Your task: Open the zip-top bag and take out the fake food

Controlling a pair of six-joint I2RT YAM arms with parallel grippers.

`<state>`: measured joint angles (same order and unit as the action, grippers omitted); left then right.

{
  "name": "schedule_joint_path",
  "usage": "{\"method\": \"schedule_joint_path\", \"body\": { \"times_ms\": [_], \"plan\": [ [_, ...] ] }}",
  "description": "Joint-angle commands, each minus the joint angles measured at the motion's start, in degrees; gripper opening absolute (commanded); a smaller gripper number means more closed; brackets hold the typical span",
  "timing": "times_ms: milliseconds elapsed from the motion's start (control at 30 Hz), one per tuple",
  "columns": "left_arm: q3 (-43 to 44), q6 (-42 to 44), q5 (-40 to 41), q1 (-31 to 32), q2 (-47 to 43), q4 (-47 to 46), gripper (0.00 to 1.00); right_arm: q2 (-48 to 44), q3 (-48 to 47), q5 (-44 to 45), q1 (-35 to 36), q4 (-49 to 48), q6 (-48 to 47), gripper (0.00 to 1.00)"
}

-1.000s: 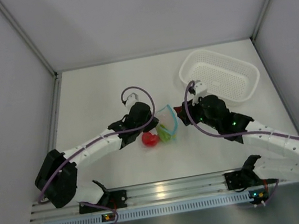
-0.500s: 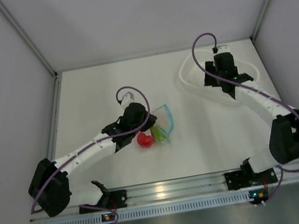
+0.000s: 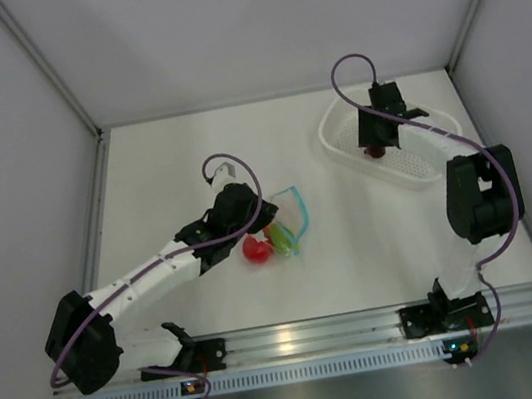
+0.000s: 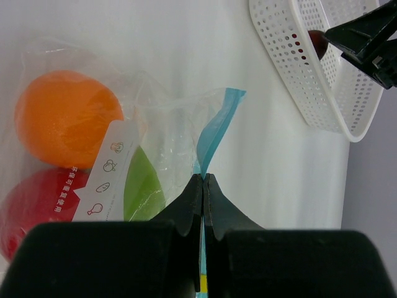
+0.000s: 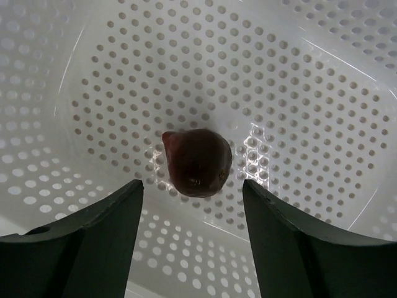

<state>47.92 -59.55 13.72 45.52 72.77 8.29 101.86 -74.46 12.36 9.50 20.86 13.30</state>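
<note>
The clear zip-top bag lies mid-table with its blue zip strip standing up. Inside it I see the orange ball, the red ball and the lime-green piece. My left gripper is shut on the zip strip; in the top view it sits at the bag's left side. The dark maroon piece lies in the white perforated basket. My right gripper is open just above it, touching nothing; it hangs over the basket's left part.
White walls enclose the table on the left, far and right sides. The basket stands at the back right, close to the right wall. A metal rail runs along the near edge.
My right arm swung from the bag to over the basket, and the maroon piece now lies in the basket under open jaws. My left gripper stayed on the bag, rising slightly.
</note>
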Motion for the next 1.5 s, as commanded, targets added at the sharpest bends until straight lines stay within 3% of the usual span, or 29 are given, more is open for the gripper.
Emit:
{"method": "schedule_joint_path", "body": {
  "times_ms": [0,67,300,500,567,733,1067,1467],
  "plan": [
    [-0.64,1.10,-0.18,-0.25,-2.46,-0.30,0.00,-1.58,-3.85,1.61,-0.62,0.06,0.67,0.68],
    [-0.72,1.28,-0.27,-0.25,-2.90,-0.30,0.00,-2.81,-3.59,1.18,-0.62,0.49,0.76,0.75],
    [-0.29,1.28,-0.53,-0.25,-3.95,-0.30,0.00,-13.51,3.77,-9.45,0.78,-1.52,3.92,0.66],
    [0.15,1.10,-0.79,-0.25,-3.96,-0.30,0.00,-22.92,13.52,-22.08,12.35,-8.53,4.55,0.59],
    [0.33,0.93,-0.88,-0.25,-3.95,-0.30,0.00,-24.43,16.08,-22.73,15.71,-10.66,4.80,0.58],
    [0.33,0.40,-0.80,-0.25,-3.69,-0.30,0.00,-27.07,23.12,-21.16,25.56,-17.77,10.60,0.47],
    [-2.22,-1.79,-3.43,-0.25,-3.34,-5.48,0.00,-25.85,29.54,-13.41,35.32,-29.38,24.92,0.43],
    [-6.26,-4.08,-1.85,-0.25,-4.66,-7.68,0.00,-16.62,25.41,-8.14,40.60,-25.95,29.94,0.38]
  ]
}}
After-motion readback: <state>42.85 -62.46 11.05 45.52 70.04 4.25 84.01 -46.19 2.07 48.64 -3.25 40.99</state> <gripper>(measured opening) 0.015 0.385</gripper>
